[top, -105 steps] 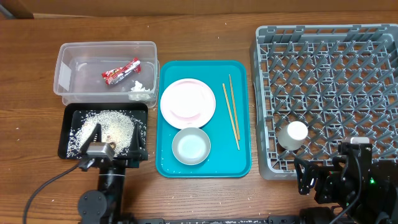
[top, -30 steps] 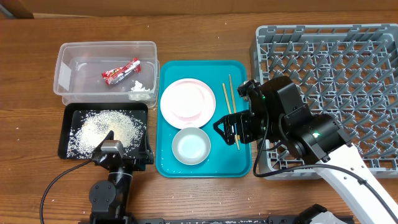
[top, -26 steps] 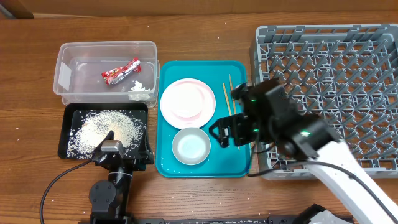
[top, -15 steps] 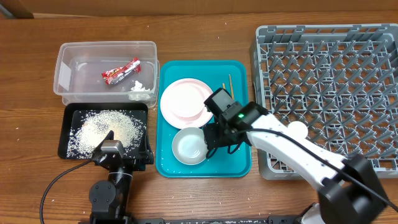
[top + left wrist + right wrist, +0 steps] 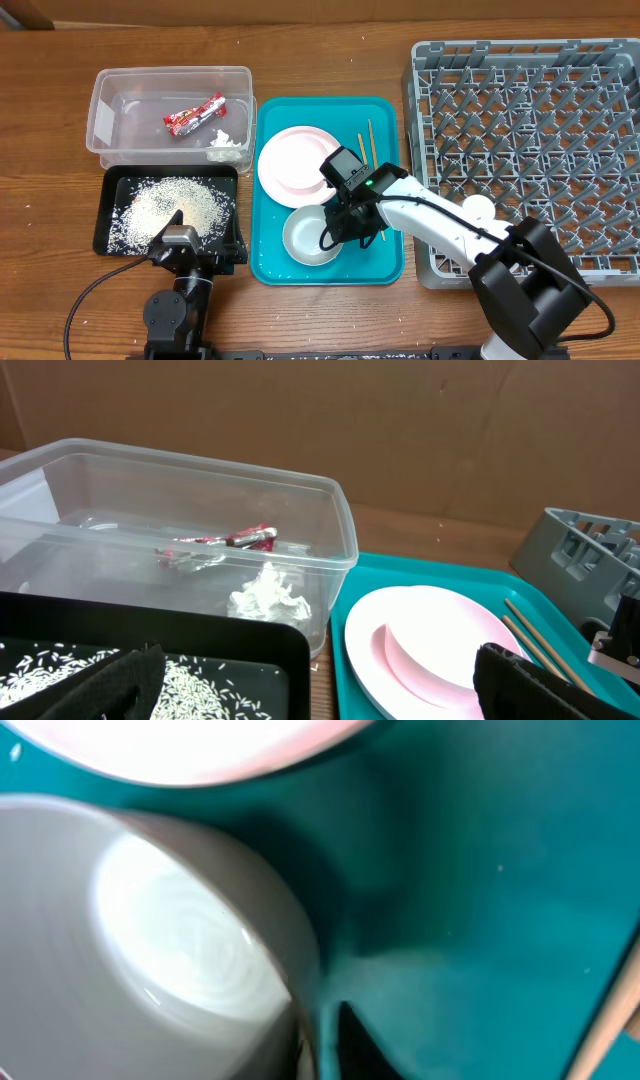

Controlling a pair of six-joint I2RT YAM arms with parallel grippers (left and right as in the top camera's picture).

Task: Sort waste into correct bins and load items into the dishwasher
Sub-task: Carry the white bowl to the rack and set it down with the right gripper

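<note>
R end effector (image 5: 331, 236) pinching white bowl (image 5: 303, 240) rim, on teal tray (image 5: 385, 265)

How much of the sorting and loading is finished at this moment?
Done: wrapper and tissue in the clear tub, rice in the black tray, cup in the rack. In hand: the right gripper pinches the bowl by its rim. To do: plate and chopsticks on the teal tray.

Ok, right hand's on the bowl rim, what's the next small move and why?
Probably a short straight lift. The right hand looks closed on the right rim of the bowl, the bowl seems tipped on the teal tray, and the plate lies just beyond it. Rising first should clear both before swinging toward the dish rack.
</note>
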